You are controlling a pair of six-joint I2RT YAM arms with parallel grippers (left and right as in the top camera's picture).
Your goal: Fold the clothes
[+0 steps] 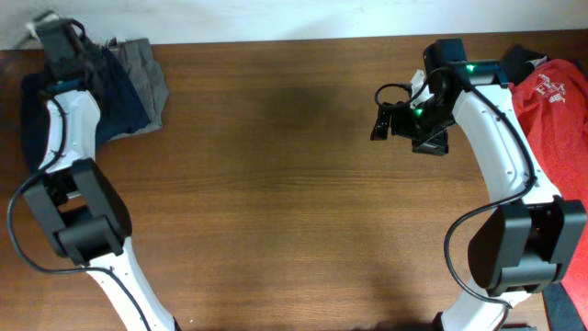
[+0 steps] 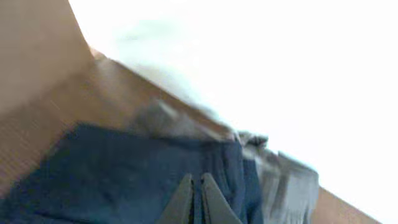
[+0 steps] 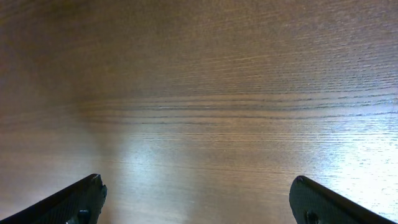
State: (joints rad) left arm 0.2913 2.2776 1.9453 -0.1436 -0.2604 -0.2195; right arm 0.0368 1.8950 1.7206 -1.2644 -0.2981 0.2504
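The navy-blue shorts (image 1: 118, 92) lie at the table's far left corner, with the grey shorts (image 1: 149, 75) beside them on the right. Both show in the left wrist view, navy (image 2: 124, 174) and grey (image 2: 289, 183). My left gripper (image 1: 58, 39) is over the far edge of the navy shorts, its fingers (image 2: 199, 186) shut together in the air above the navy cloth. I cannot tell whether they pinch any cloth. The red white-printed T-shirt (image 1: 557, 106) lies at the far right edge. My right gripper (image 1: 379, 121) is open and empty (image 3: 199, 186) above bare wood, left of the T-shirt.
The brown wooden table (image 1: 276, 184) runs between the two piles. A dark cloth (image 1: 520, 59) lies behind the red T-shirt at the far right. A white wall edge (image 2: 280, 74) lies just beyond the left pile.
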